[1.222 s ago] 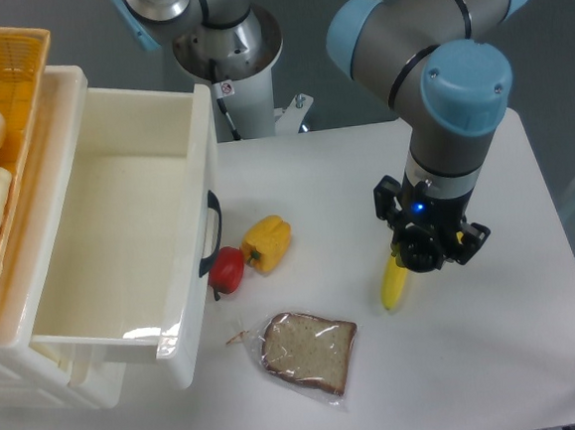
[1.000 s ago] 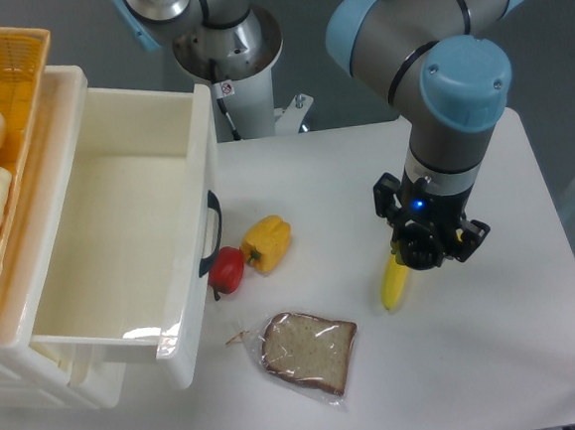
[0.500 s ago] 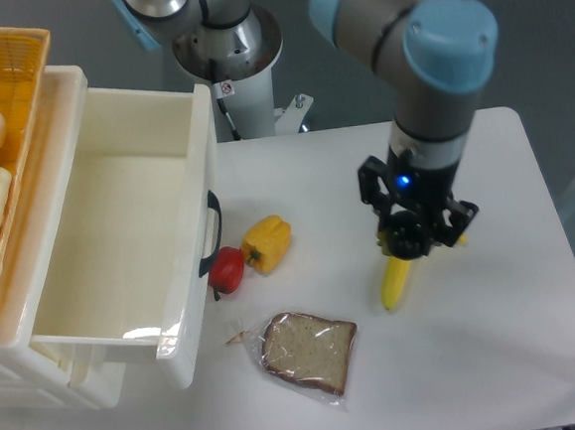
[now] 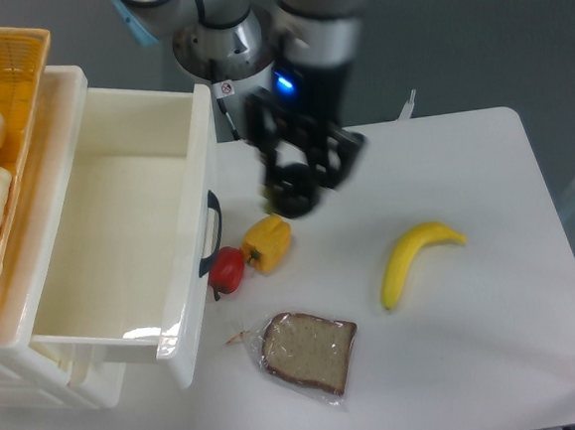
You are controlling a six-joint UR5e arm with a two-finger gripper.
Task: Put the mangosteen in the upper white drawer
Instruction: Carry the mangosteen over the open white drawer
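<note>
My gripper (image 4: 294, 190) hangs over the table just right of the upper white drawer's front panel and above the yellow pepper. A small round dark mangosteen (image 4: 293, 197) shows between its fingers, and the gripper is shut on it, holding it off the table. The upper white drawer (image 4: 201, 152) is pulled open at the left. Its inside is bare, and the curved black handle (image 4: 212, 236) faces the table. The gripper is to the right of the drawer's opening, not over it.
A yellow pepper (image 4: 268, 242) and a small red pepper (image 4: 226, 270) lie by the drawer handle. A bagged slice of bread (image 4: 308, 351) lies in front and a banana (image 4: 415, 257) to the right. An orange wicker basket (image 4: 15, 107) with rolls sits on the cabinet's top left.
The arm has swung left and back from above the banana to near the drawer front, carrying the dark fruit. The banana now shows in full.
</note>
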